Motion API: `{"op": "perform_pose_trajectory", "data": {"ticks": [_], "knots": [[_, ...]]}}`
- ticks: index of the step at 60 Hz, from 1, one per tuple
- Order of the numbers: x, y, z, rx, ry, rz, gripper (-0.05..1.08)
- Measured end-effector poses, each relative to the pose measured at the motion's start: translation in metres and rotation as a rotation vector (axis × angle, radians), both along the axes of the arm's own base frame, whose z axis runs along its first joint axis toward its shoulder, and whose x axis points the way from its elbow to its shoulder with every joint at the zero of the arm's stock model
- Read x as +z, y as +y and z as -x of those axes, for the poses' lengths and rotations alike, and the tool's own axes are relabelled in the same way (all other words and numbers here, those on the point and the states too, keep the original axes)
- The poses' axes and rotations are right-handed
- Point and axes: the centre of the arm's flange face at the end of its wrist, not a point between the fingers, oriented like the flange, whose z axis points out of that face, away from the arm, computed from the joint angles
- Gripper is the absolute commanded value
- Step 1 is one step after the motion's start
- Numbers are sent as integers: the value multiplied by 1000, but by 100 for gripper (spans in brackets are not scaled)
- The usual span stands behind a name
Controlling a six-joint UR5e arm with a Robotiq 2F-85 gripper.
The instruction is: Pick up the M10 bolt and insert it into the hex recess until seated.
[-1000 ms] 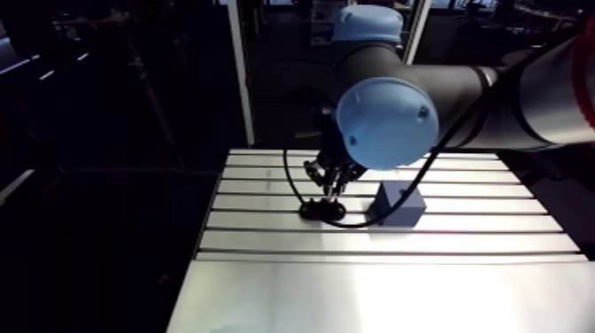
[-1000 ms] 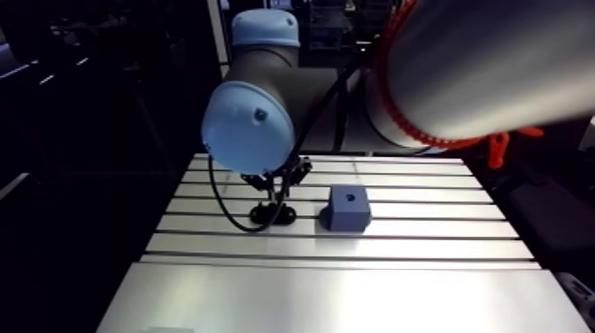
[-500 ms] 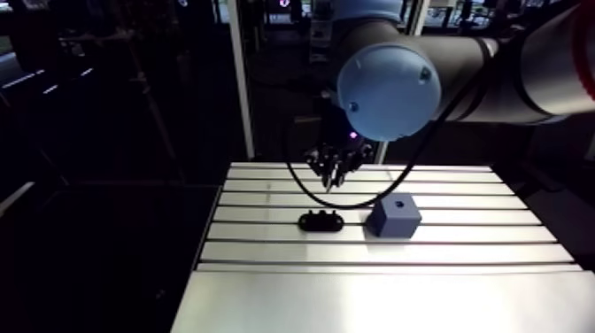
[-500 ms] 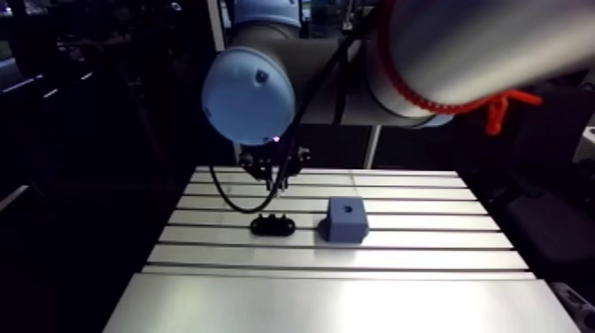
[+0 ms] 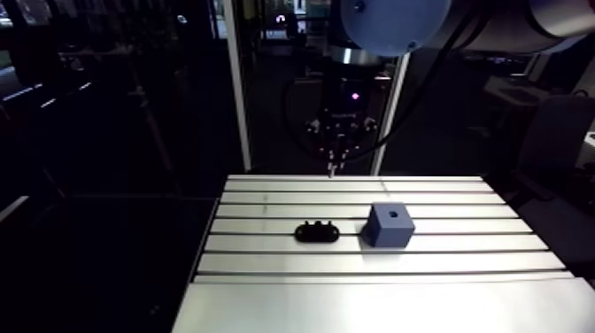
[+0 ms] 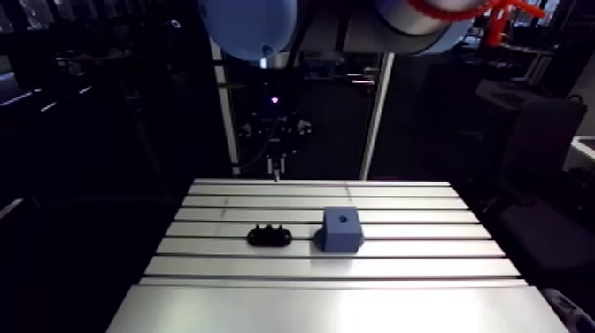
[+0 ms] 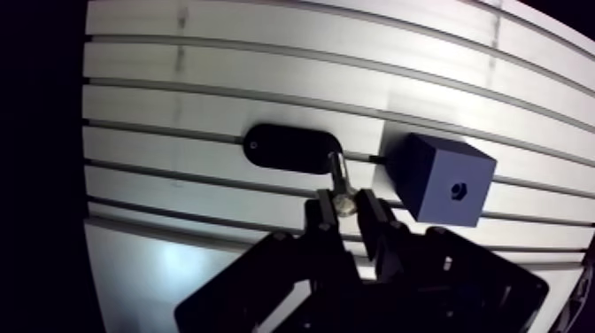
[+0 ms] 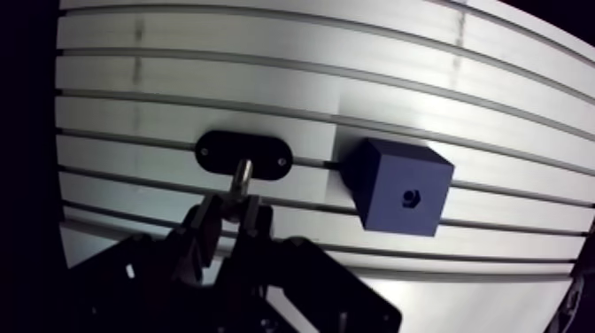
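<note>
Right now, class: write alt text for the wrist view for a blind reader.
The gripper is shut on a bolt above a slotted table. Below lie a black oval holder and, beside it, a blue block with a recess.

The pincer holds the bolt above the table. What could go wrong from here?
The small silver bolt is pinched only at one end by the black two-finger pincer, so it may tilt or slip. The recess in the blue cube looks small; a misaligned descent might jam or push the cube.
</note>
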Motion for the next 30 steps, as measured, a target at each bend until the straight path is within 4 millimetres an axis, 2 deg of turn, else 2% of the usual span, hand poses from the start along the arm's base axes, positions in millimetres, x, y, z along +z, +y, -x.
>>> {"op": "perform_pose_trajectory", "data": {"ticks": [30], "knots": [[44,26,4,-23,-8,-6,88]]}}
